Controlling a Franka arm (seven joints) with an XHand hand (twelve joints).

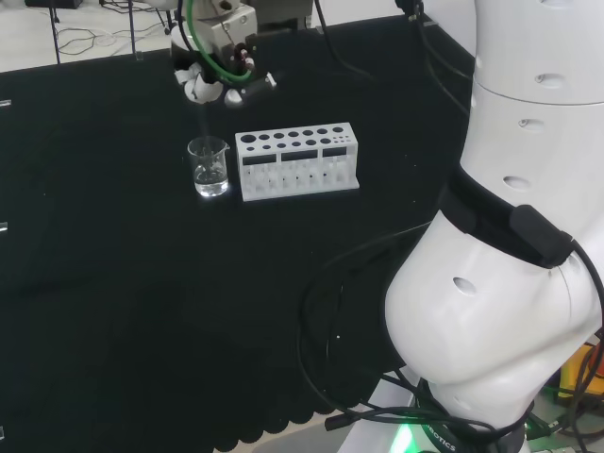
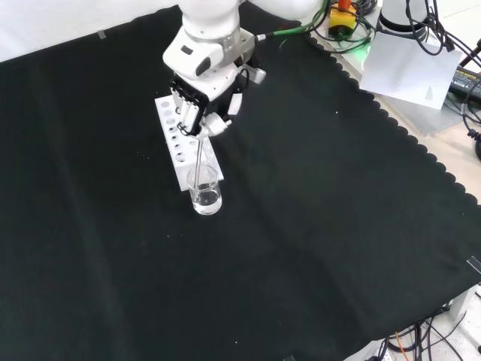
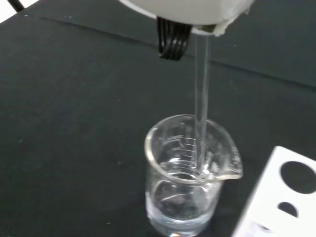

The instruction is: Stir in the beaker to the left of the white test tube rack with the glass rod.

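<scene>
Beaker [image 1: 209, 166] of clear glass stands upright on the black surface [image 1: 113, 283], just left of the rack [image 1: 297, 160] in the head view and nearer the camera than the rack in the front view. It holds a little clear liquid in its lower part, plain in the wrist view, where its spout points toward the rack's corner. The rod [image 3: 201, 103], a thin clear stick, comes straight down into the beaker and its lower end sits inside the rim, close to the wall on the spout side; whether the tip reaches the liquid I cannot tell. The rod stands about upright, with a slight lean in the front view. Its upper end is held by the hand [image 2: 197, 111], whose fingers are curled round it, pinching it above the beaker. The hand hangs over the beaker, apart from the glass. The white rack has rows of round holes on top and lies lengthwise, near the beaker without touching it. Behind the hand rise the arm's white links [image 1: 510, 208].
</scene>
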